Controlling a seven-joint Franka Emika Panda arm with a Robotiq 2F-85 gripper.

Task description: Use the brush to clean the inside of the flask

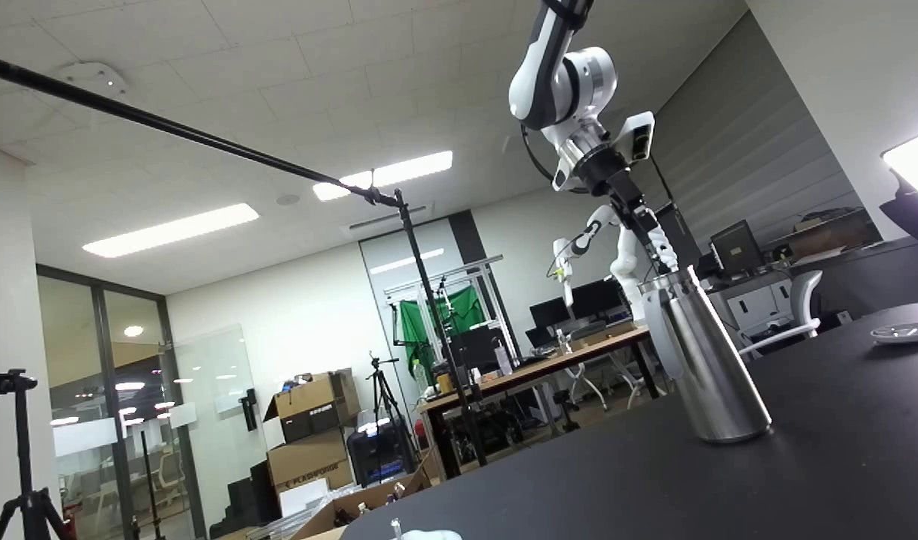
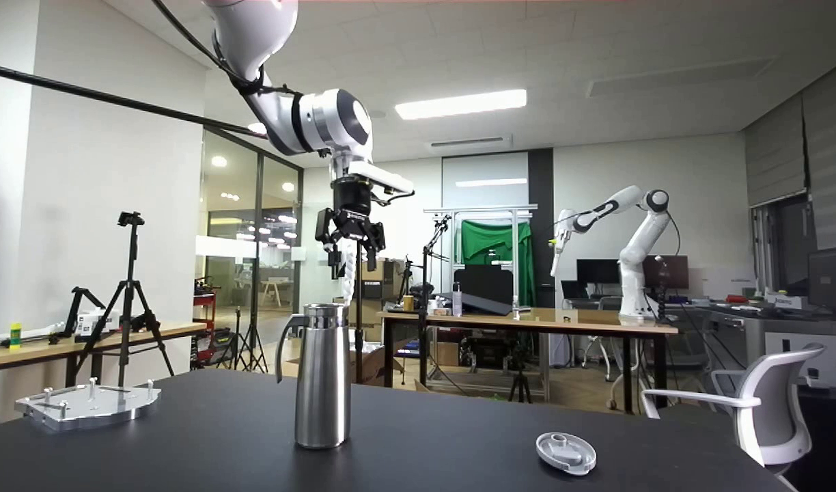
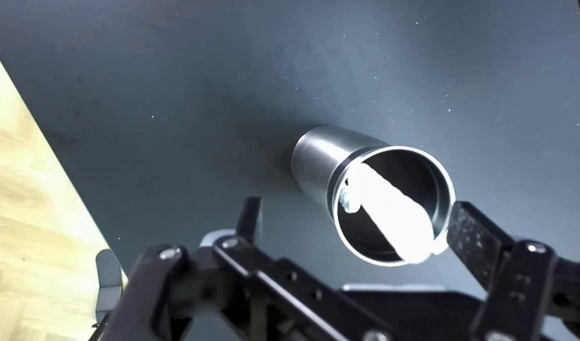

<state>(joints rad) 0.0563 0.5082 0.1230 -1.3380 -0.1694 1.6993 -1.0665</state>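
The flask is a tall steel jug (image 2: 322,383) with a grey handle, upright on the black table; it also shows in an exterior view (image 1: 710,367) and in the wrist view (image 3: 325,154). The brush has a white, ribbed handle (image 2: 350,273) that sticks up out of the flask's mouth and leans against the rim. In the wrist view the brush (image 3: 394,213) looks overexposed; its lower end is hidden inside the flask. My gripper (image 3: 356,210) is open above the flask. Its fingers stand wide apart on either side of the brush handle, in an exterior view too (image 2: 354,268).
A grey oval lid (image 2: 566,453) lies on the table (image 2: 445,437) to one side of the flask. A silver metal plate with posts (image 2: 87,404) sits near the table's far side. A white chair (image 2: 766,403) stands beyond the edge. The table edge shows beside the wooden floor (image 3: 29,213).
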